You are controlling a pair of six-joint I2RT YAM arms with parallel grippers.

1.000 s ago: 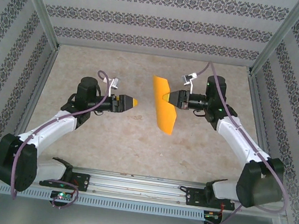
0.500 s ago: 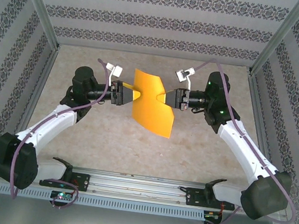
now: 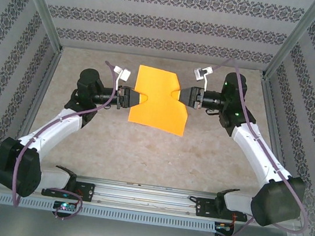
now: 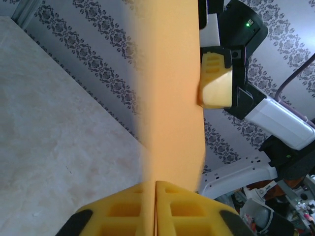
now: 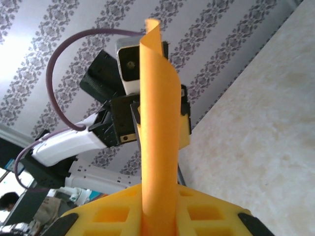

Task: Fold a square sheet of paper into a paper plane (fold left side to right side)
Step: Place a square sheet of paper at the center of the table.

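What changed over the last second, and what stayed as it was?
The left pincer swung in toward the centre and closed on the left edge of the orange sheet. The sheet turned from edge-on to broad face up, spread between both arms. The right pincer kept its grip on the opposite edge.

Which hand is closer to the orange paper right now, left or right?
Neither: both hold it. The left hand is shut on the left edge of the square sheet of paper; the right hand is shut on its right edge.
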